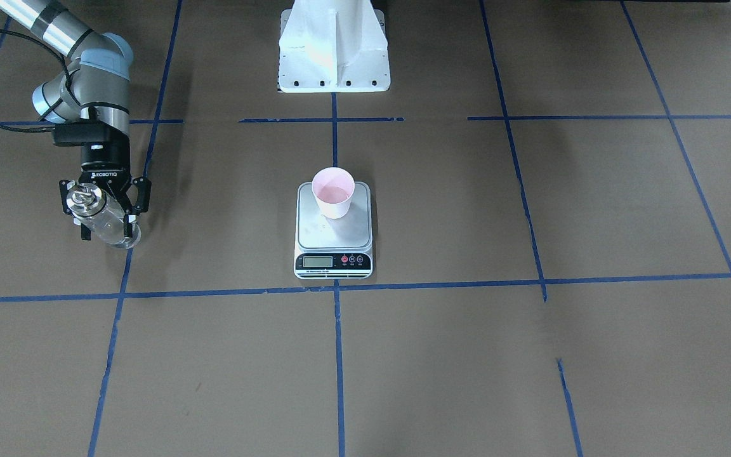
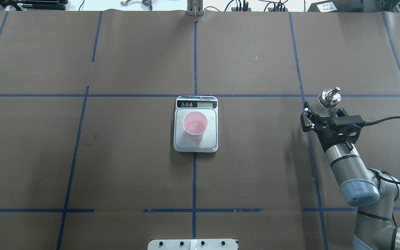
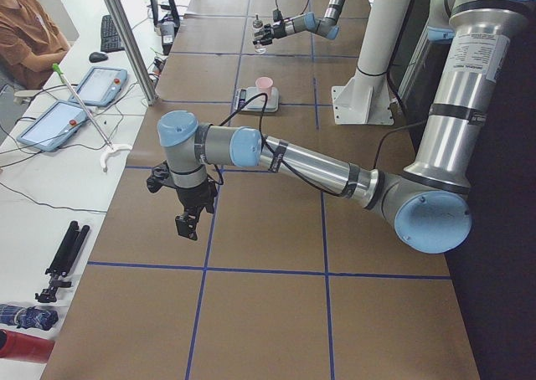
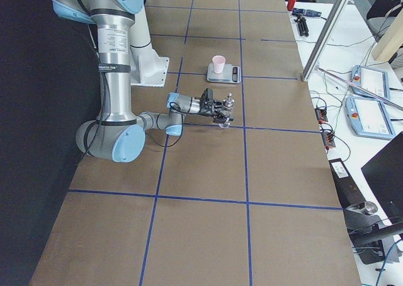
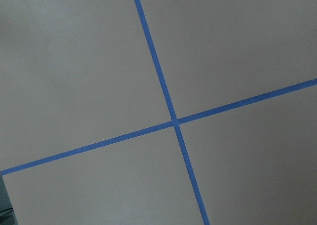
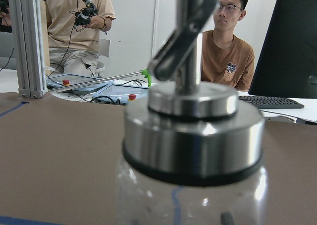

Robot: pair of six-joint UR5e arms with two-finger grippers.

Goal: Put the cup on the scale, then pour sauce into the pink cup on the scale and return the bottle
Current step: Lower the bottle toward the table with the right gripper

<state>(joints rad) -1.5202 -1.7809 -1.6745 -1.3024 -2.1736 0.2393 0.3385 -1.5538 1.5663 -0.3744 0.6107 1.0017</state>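
Scale (image 1: 321,236): mid-table, display strip on the side away from the robot. Every place below is given from it.
Cup (image 1: 334,192): upright on the scale's platform, toward the robot-side edge, so the display is uncovered and readable. The first step looks done.
Bottle (image 2: 326,100): well apart from the scale, on the robot's right. It is upright with the spout on top, a pose that lets nothing run out.
Right claw (image 2: 324,111): clamped side-on around the glass body below the cap, which leaves the spout free.
Bottle height: base low over the table (image 1: 467,349); I cannot tell whether it touches.
Sauce: colourless, and the level in the bottle is unreadable. Whether any lies in the cup I cannot tell.
Left claw (image 3: 186,226): well apart from the scale, on the robot's left, hanging over bare paper. Its fingers are wide apart. Its wrist camera shows only blue tape (image 5: 173,121).
Stage (judgement): an upright, low bottle far from the cup suits the return step.
Risk: letting go before the base is seated could topple the bottle.
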